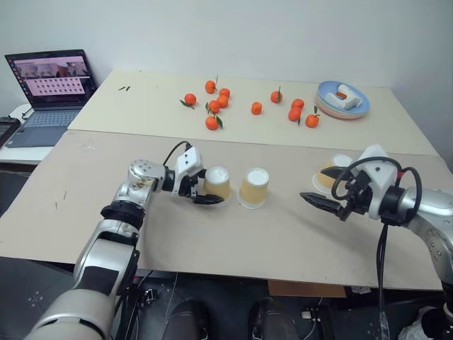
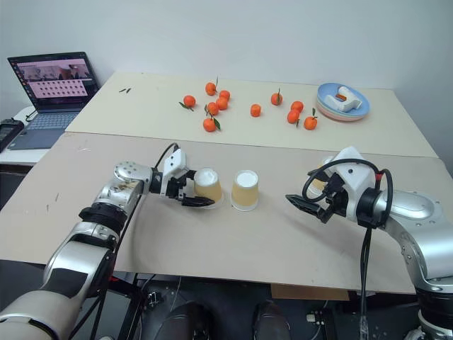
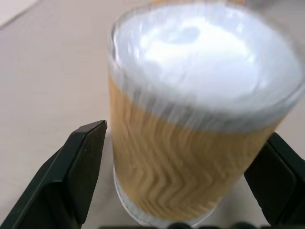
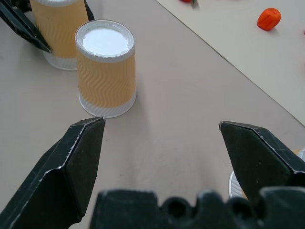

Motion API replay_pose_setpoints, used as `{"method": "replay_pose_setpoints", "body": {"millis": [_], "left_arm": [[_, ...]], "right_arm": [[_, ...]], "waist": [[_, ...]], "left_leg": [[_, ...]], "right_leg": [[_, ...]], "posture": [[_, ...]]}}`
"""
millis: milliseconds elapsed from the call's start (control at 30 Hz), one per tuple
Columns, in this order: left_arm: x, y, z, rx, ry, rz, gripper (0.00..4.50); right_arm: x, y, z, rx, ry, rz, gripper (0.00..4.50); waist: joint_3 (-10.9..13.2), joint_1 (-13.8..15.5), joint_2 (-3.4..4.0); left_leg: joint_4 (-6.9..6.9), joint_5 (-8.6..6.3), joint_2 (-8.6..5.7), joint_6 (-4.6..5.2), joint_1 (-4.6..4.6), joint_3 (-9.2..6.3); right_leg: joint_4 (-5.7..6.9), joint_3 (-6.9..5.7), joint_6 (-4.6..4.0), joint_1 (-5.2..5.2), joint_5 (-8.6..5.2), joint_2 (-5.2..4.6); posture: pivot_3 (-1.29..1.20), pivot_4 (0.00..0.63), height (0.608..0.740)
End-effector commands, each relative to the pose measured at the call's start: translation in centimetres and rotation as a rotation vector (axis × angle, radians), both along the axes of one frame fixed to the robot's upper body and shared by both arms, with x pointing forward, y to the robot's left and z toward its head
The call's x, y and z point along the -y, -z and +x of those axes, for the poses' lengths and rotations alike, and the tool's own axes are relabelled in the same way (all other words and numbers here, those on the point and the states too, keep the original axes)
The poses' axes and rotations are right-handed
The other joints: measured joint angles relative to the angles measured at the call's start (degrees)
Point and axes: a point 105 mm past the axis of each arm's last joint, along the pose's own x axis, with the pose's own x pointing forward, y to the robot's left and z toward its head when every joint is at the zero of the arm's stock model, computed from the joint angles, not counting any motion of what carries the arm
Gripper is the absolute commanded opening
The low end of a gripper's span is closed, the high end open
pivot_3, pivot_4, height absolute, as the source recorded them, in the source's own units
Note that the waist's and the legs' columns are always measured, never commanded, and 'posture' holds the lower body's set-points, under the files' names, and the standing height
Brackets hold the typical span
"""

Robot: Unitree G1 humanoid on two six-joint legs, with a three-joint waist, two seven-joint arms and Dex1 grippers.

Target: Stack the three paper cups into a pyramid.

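I can't see the third paper cup [image 1: 331,172] whole: the right gripper [image 1: 318,203] and its wrist cover most of it, and in the right wrist view only a sliver shows at the frame's edge. In the left wrist view the cup [image 3: 190,124] between the left gripper's fingers [image 3: 81,167] is blurred. The laptop [image 1: 51,88] screen is too small to read.

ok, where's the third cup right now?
In the left eye view the third cup stands on the near table at the right, just behind the right gripper, well apart from the two cups standing side by side near the left gripper.
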Motion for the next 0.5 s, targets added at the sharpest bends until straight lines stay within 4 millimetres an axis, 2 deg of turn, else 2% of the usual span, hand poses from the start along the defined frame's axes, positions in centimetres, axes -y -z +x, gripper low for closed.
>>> {"method": "replay_pose_setpoints", "body": {"millis": [33, 267, 500], "left_arm": [[-0.4, -2.3, -0.9, 0.039, 0.031, -0.030, 4.40], [-0.9, -3.7, -2.2, 0.053, 0.028, -0.031, 4.40], [-4.1, -2.9, -2.8, 0.029, -0.087, 0.011, 4.40]], "right_arm": [[-0.1, -1.3, 0.2, 0.057, -0.008, -0.009, 4.50], [-0.2, -1.2, 0.5, 0.057, -0.015, -0.006, 4.50], [0.0, -1.3, 0.5, 0.060, -0.009, -0.009, 4.50]], "waist": [[0.0, 0.0, 0.00], [0.0, 0.0, 0.01], [0.0, -0.1, 0.02]], "left_leg": [[0.00, 0.00, 0.00, 0.00, 0.00, 0.00], [0.00, 0.01, 0.00, -0.01, 0.02, 0.00], [-0.01, 0.01, 0.01, -0.01, 0.03, 0.01]], "right_leg": [[0.00, 0.01, 0.00, 0.00, 0.00, 0.00], [0.02, 0.00, 0.01, 0.02, 0.00, 0.00], [0.02, 0.01, 0.01, 0.01, 0.00, 0.01]], "posture": [[0.00, 0.150, 0.669], [0.00, 0.150, 0.669], [0.00, 0.150, 0.669]]}}
